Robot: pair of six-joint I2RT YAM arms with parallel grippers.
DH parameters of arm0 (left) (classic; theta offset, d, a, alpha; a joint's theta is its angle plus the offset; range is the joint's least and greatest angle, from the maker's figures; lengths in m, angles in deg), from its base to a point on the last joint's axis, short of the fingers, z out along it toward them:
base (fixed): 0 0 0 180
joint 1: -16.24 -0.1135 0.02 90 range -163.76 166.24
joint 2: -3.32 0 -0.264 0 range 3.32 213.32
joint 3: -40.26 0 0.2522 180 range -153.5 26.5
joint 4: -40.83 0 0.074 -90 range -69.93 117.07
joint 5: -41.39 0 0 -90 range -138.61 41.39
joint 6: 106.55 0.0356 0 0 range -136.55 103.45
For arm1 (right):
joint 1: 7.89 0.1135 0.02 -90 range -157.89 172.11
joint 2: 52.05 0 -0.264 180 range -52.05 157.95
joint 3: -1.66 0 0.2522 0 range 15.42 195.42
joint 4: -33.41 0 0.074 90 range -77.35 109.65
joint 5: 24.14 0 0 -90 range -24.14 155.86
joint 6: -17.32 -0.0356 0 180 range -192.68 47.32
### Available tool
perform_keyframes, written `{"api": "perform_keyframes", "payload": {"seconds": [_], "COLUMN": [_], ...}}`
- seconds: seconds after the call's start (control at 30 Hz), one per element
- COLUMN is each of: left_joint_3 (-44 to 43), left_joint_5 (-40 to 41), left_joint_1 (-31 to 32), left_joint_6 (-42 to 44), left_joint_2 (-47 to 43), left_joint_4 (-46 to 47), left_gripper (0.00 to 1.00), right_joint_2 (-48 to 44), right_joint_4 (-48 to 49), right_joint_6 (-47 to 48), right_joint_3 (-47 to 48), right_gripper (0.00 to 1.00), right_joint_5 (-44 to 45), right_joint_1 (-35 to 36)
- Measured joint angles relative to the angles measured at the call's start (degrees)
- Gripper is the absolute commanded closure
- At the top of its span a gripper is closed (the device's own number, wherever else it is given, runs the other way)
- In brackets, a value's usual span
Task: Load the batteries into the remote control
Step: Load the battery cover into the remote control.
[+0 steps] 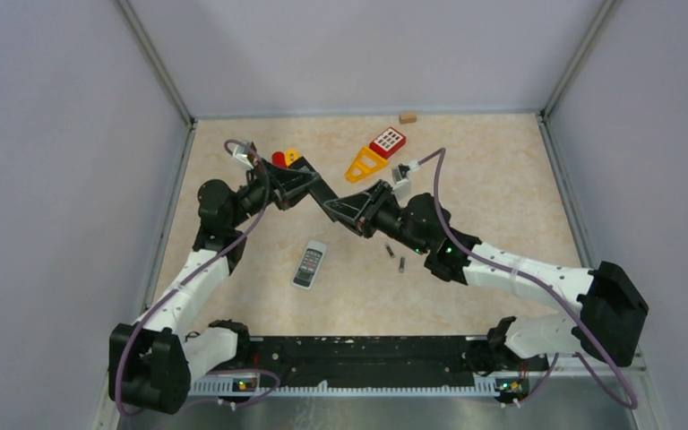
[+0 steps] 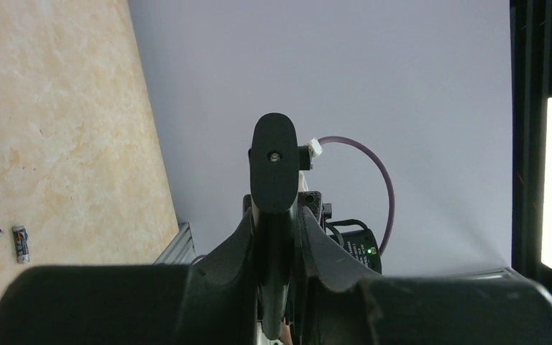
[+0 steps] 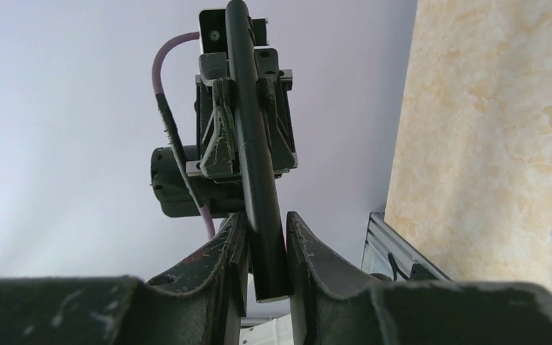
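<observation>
Red keypad toy (image 1: 388, 141) beside orange triangle (image 1: 365, 165); wooden block (image 1: 408, 117) near far wall (image 1: 367, 54)

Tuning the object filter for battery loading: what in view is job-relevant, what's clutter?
Job:
- two loose batteries
- black slim bar, probably the remote, gripped by left hand and right hand

Lying about:
- grey remote (untouched, role unclear)
- red keypad toy
- orange triangular piece
- red-and-yellow piece
- wooden block

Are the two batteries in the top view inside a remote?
No, one battery and a second battery lie loose on the table.
</observation>
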Motion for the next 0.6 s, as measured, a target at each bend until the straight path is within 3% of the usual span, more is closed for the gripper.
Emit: {"api": "perform_keyframes", "payload": {"seconds": [0.2, 0.27, 0.47, 0.53, 0.6], "left_joint_3": [0.3, 0.2, -2.1, -3.3, -4.5], "left_joint_5": [0.6, 0.9, -1.9, -3.6, -5.7], "left_joint_1": [-1.0, -1.0, 0.0, 0.8, 1.3], "left_joint_6": [0.9, 2.0, 10.5, 14.7, 18.6], "left_joint_2": [-2.6, -3.1, -3.6, -3.9, -4.1], "left_joint_4": [-0.1, -0.9, -7.1, -10.0, -12.3], "left_gripper": [1.0, 1.0, 1.0, 1.0, 1.0], "right_joint_2": [1.7, 1.8, 1.6, 0.9, -0.6], "right_joint_4": [3.6, 3.7, 1.3, -0.6, -2.8], "right_joint_6": [1.9, 3.2, 10.5, 14.5, 20.3], "right_joint_3": [0.8, 1.0, 1.0, 0.9, 0.8], "right_gripper": [0.79, 0.75, 0.36, 0.27, 0.24], "right_joint_5": [-2.9, -3.7, -7.1, -8.8, -10.7], "right_joint_1": [-0.3, -0.5, -2.3, -3.1, -4.0]}}
